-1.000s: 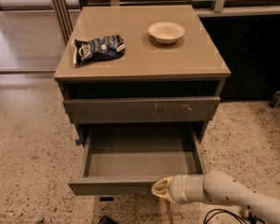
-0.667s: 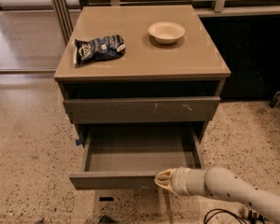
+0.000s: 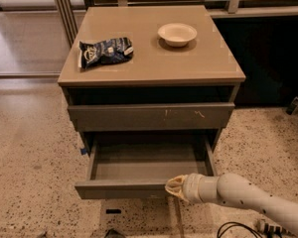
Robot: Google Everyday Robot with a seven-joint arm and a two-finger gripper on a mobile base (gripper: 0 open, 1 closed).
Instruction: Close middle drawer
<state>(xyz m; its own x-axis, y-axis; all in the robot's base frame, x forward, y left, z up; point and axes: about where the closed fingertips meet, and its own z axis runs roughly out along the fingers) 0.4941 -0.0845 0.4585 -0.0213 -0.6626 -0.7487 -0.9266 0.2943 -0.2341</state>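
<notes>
Tool (image 3: 176, 187) was pressed on the front edge of the drawer (image 3: 139, 163), right of center, cabinet (image 3: 154, 68) straight at 12 o'clock; couldn't tell if it was clenched.

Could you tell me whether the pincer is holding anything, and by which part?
No hold is visible: the pincer sits at the front panel of the open middle drawer, right of centre, seemingly pressing against it, not gripping.
</notes>
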